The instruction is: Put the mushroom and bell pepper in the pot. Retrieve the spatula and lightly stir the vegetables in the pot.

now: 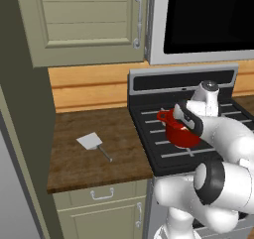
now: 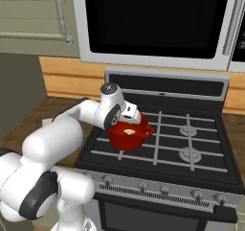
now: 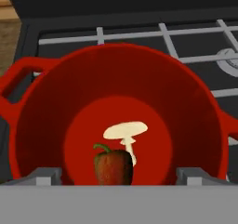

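I see my gripper [image 3: 119, 179] wide open, empty, over the pot [image 3: 186, 102], pepper [image 3: 114, 168] at six o'clock touching the mushroom [image 3: 124, 131].

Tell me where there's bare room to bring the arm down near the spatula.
The wooden counter is bare on every side of the spatula: toward the backsplash, toward the front edge and toward the stove. The stove's left side is crowded: the pot and the arm sit there. Its right burners are bare.

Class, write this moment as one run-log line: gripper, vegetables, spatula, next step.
gripper: open above pot | mushroom, bell pepper: inside pot | spatula: on counter left of stove, untouched | next: probably fetch spatula
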